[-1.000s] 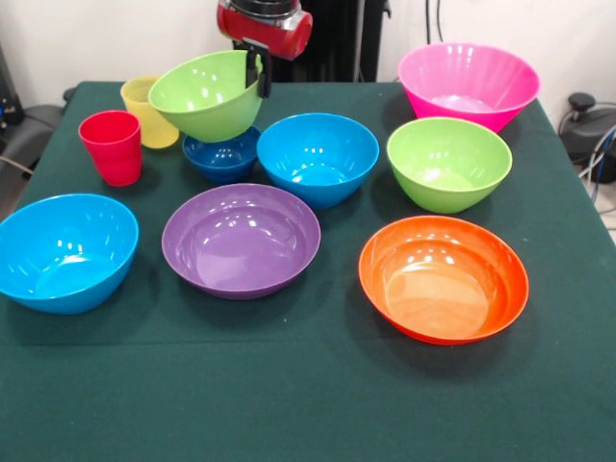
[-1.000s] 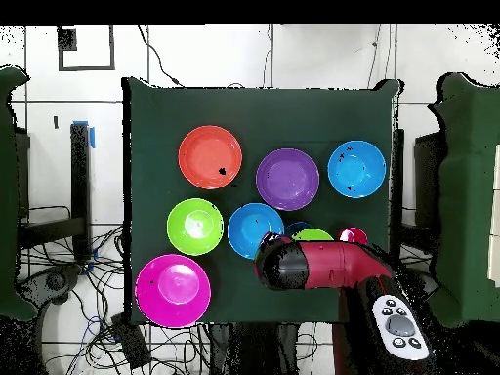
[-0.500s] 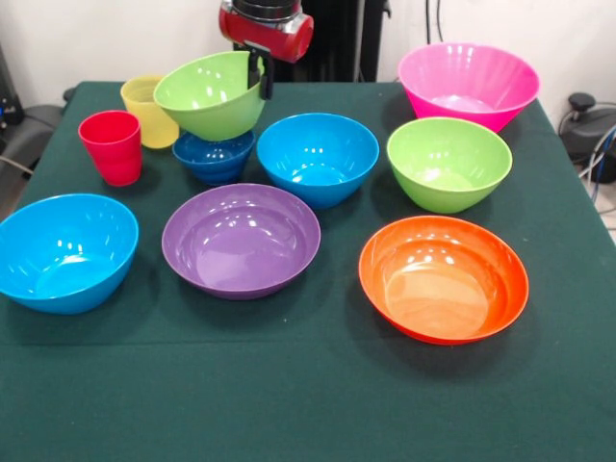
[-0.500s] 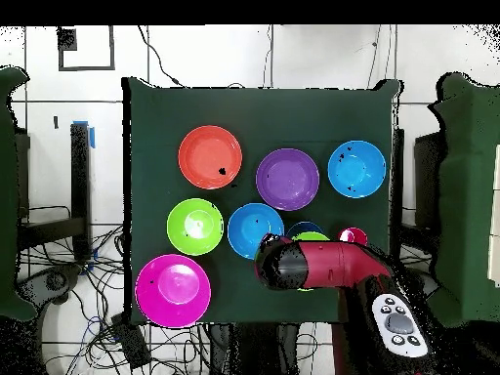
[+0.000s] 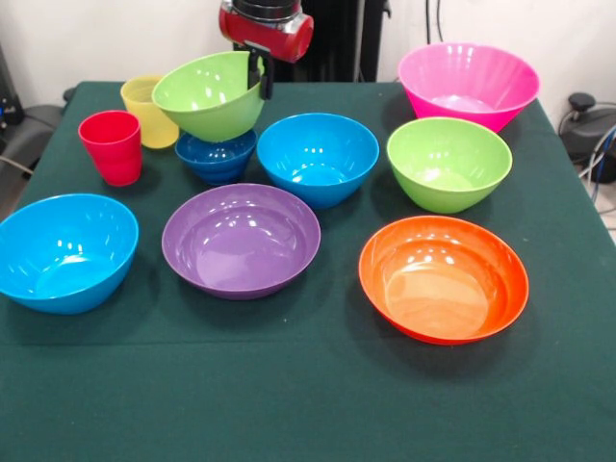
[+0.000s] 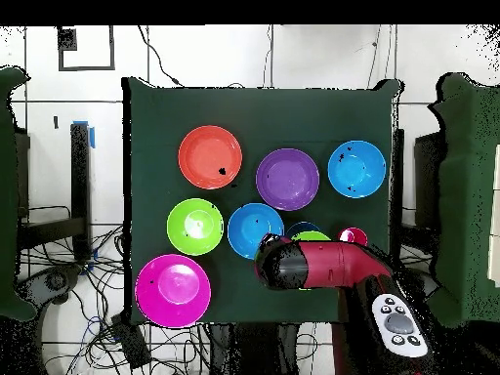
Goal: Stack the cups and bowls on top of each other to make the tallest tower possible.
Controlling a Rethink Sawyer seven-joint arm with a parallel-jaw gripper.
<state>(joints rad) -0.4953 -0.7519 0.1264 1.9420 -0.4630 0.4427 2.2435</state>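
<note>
We see the glossy lime green plastic bowl (image 5: 208,94) held tilted in the air, its rim pinched by the black gripper (image 5: 255,75), whose fingers are closed on it. It hangs directly above, and apparently touching, the small dark blue plastic bowl (image 5: 217,157) near the table's (image 5: 308,404) far edge; we judge lowering straight down would nest them. No legible writing shows.
</note>
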